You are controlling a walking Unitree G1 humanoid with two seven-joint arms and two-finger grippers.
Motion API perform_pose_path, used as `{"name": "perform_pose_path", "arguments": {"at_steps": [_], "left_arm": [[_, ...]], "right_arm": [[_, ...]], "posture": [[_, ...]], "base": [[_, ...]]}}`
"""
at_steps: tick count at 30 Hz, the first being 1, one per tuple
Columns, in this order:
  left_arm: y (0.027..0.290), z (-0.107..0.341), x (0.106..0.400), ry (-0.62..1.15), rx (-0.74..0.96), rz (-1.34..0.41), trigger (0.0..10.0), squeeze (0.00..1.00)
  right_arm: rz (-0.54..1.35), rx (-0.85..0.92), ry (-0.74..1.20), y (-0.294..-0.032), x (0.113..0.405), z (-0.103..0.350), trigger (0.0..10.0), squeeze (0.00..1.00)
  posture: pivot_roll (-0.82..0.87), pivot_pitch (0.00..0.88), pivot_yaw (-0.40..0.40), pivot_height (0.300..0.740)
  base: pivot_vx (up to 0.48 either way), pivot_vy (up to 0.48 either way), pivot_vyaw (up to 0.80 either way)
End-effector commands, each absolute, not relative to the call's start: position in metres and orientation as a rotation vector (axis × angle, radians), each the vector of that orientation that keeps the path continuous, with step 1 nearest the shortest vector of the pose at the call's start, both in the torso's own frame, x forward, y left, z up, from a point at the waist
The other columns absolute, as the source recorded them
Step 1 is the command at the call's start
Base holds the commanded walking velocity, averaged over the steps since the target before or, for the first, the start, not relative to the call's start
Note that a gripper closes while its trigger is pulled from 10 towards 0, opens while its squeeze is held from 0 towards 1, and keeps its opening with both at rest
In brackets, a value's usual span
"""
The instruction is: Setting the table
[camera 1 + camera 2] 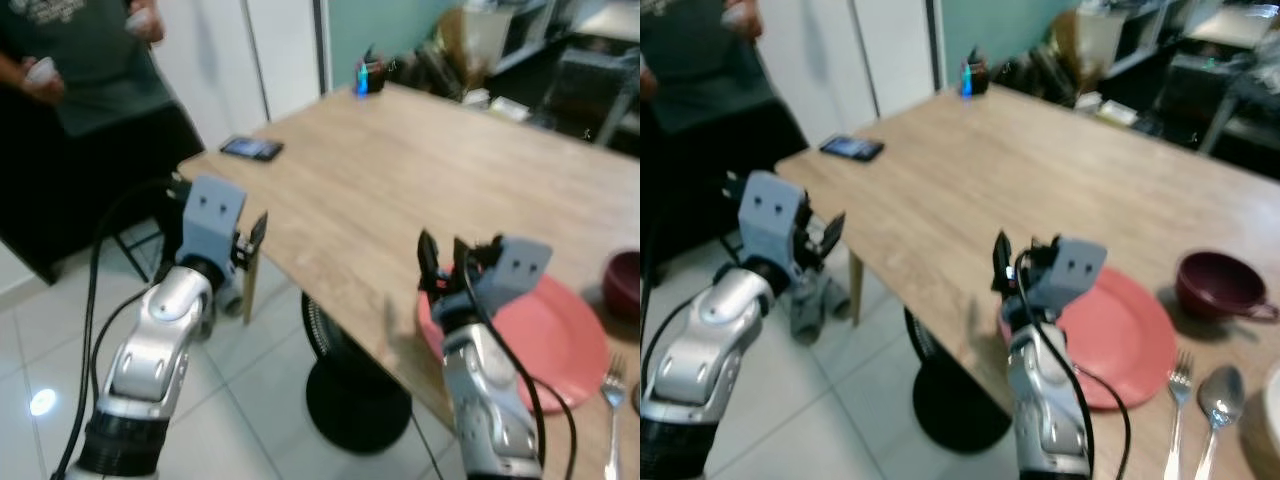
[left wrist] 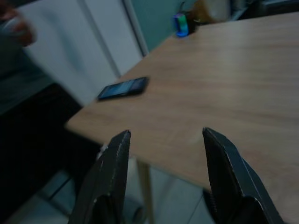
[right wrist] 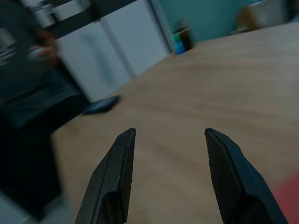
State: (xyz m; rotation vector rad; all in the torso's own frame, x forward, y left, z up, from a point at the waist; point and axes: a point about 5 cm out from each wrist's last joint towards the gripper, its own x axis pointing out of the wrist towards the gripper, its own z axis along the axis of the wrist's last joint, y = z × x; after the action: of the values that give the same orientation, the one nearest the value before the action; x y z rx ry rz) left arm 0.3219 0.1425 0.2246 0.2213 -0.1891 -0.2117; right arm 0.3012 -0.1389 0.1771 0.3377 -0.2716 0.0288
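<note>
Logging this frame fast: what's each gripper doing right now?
Left gripper: open, empty, off the table's corner.
Right gripper: open, empty, above the near edge by the red plate.

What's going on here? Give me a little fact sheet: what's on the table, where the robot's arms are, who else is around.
table: wooden top
place setting: red plate, dark red bowl beyond it, fork and spoon beside the plate
other items: phone by the near-left corner; small blue-lit object at the far edge
left gripper: jaws open, empty, off the table's corner
right gripper: jaws open, empty, at the plate's near-left rim
person: stands behind the table's left end, small white things in both hands
</note>
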Motion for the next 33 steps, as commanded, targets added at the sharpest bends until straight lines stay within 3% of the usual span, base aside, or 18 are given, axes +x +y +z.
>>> {"name": "perform_pose_path", "arguments": {"at_steps": [1,9,15,23,33], "left_arm": [[0.148,0.216,0.319,-0.168,0.199,-0.173,10.0,0.00],[0.145,0.211,0.315,-0.179,0.139,-0.118,10.0,0.00],[0.142,0.209,0.310,-0.182,0.104,-0.089,10.0,0.00],[0.150,0.205,0.305,-0.170,0.099,-0.063,10.0,0.00],[0.145,0.199,0.305,-0.151,0.088,-0.078,10.0,0.00]], "right_arm": [[0.063,0.322,-0.249,-0.135,0.301,0.174,10.0,0.00],[0.124,0.276,-0.222,-0.138,0.307,0.175,10.0,0.00],[0.171,0.253,-0.175,-0.136,0.310,0.167,10.0,0.00],[0.221,0.253,-0.155,-0.124,0.311,0.164,10.0,0.00],[0.218,0.224,-0.162,-0.132,0.311,0.164,10.0,0.00]], "posture": [[0.03,0.000,0.139,0.740],[0.02,0.000,0.020,0.740],[0.07,0.000,-0.027,0.740],[0.07,0.000,-0.038,0.740],[0.05,0.000,-0.021,0.740]], "base": [[0.000,0.000,0.72],[0.000,0.000,0.72],[0.000,0.000,0.71],[0.000,0.000,0.71],[0.000,0.000,0.71]]}}
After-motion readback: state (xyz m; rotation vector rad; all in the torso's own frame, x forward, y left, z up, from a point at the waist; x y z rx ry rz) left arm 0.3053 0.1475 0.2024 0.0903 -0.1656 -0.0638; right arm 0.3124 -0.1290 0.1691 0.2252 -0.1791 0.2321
